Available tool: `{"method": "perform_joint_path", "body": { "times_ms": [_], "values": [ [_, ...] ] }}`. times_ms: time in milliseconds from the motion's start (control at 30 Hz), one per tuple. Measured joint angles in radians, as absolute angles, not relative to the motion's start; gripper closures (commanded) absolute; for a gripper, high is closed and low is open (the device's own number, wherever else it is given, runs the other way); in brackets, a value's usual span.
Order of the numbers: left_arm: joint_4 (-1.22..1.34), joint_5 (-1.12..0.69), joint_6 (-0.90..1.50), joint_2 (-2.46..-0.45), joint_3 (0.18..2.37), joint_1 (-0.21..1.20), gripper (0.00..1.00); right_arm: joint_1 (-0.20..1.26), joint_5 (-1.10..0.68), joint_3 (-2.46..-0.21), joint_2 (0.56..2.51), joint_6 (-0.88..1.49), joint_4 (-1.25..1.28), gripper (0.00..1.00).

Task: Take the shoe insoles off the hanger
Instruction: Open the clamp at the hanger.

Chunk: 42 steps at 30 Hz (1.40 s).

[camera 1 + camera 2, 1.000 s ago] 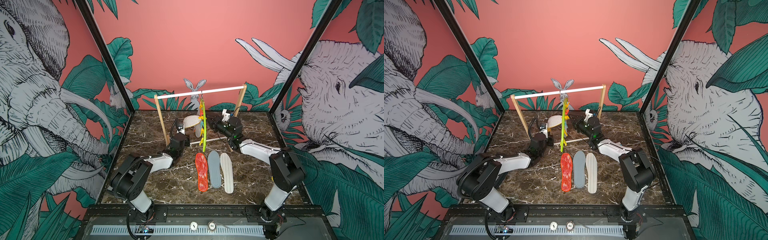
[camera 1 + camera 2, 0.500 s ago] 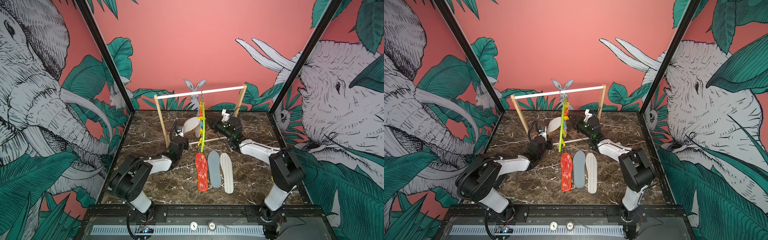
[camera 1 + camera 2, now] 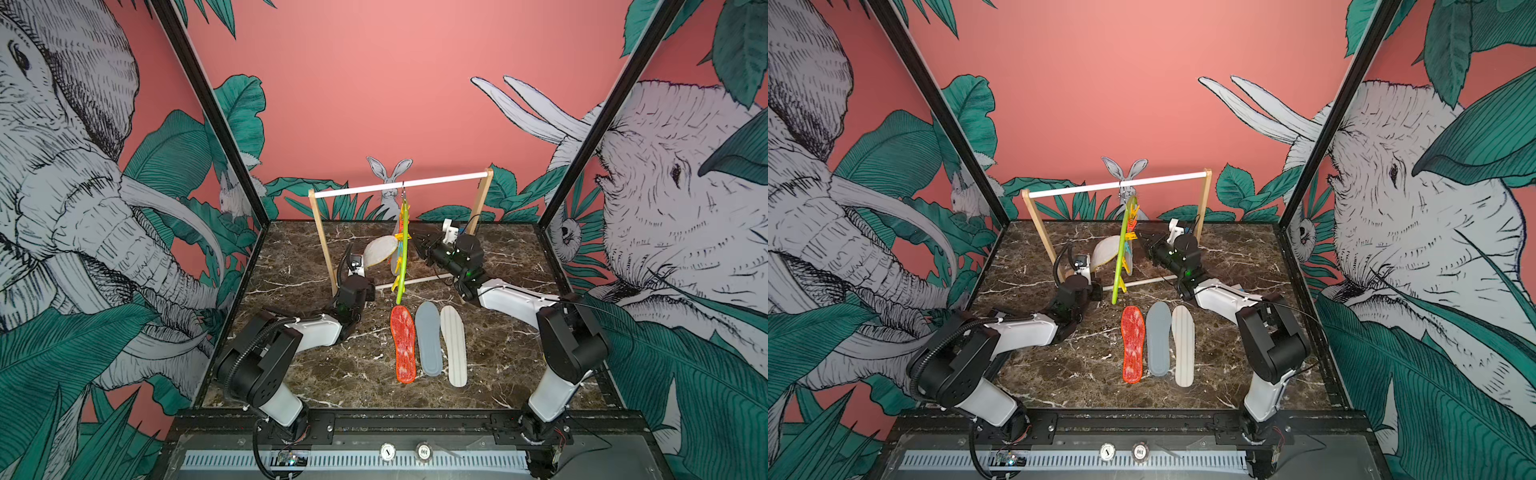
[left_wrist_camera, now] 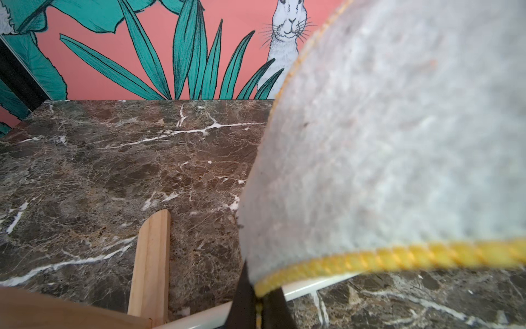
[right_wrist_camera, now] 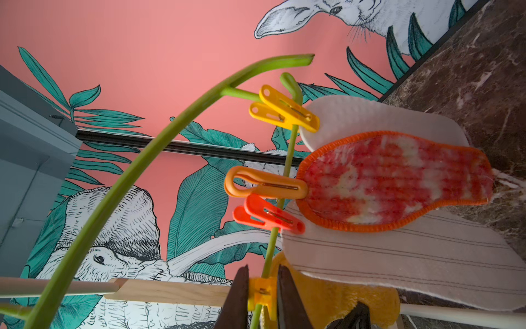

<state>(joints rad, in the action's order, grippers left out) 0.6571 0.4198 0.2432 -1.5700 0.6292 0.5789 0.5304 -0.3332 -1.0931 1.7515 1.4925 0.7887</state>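
Note:
The lime-green hanger [image 3: 401,266] hangs from the rack's white bar. My left gripper [image 4: 257,299] is shut on the rim of a pale felt-backed insole with a yellow stitched edge [image 4: 398,142]. In both top views this insole [image 3: 380,254] [image 3: 1106,257] slants up from the left gripper [image 3: 365,268] to the hanger. My right gripper [image 5: 262,296] is shut on a yellow peg [image 5: 263,293] on the hanger's thin rod, one finger on each side. Still pegged are a red-orange mottled insole [image 5: 392,182], a white dimpled one [image 5: 355,116] and a white striped one [image 5: 398,256].
Three insoles lie side by side on the marble table: red-orange [image 3: 403,345], grey-blue [image 3: 428,338] and white striped [image 3: 454,351]. The wooden rack [image 3: 324,245] stands across the back of the table, its base bar [image 3: 419,280] between both arms.
The right jaws have narrowed onto the yellow peg. The left gripper has drawn its end of the pale insole slightly lower and nearer the front.

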Motion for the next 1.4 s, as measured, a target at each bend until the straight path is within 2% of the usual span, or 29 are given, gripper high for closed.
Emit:
{"method": "perform_joint_path", "body": {
  "times_ms": [567,733,1067,1267,1400],
  "values": [
    [0.657,0.454,0.255,-1.553,0.59,0.579,1.0,0.531,-0.333,-1.093,1.753,1.493,0.796,0.85],
    [0.657,0.458,0.262,-1.544,0.583,0.579,1.0,0.534,-0.334,-1.093,1.753,1.494,0.796,0.78],
    [0.657,0.457,0.262,-1.536,0.572,0.579,1.0,0.536,-0.333,-1.084,1.753,1.496,0.802,0.56],
    [0.657,0.457,0.262,-1.522,0.569,0.579,1.0,0.536,-0.331,-1.05,1.753,1.491,0.804,0.38],
    [0.656,0.457,0.262,-1.505,0.565,0.579,1.0,0.536,-0.329,-1.015,1.753,1.486,0.803,0.31]
  ]
}}
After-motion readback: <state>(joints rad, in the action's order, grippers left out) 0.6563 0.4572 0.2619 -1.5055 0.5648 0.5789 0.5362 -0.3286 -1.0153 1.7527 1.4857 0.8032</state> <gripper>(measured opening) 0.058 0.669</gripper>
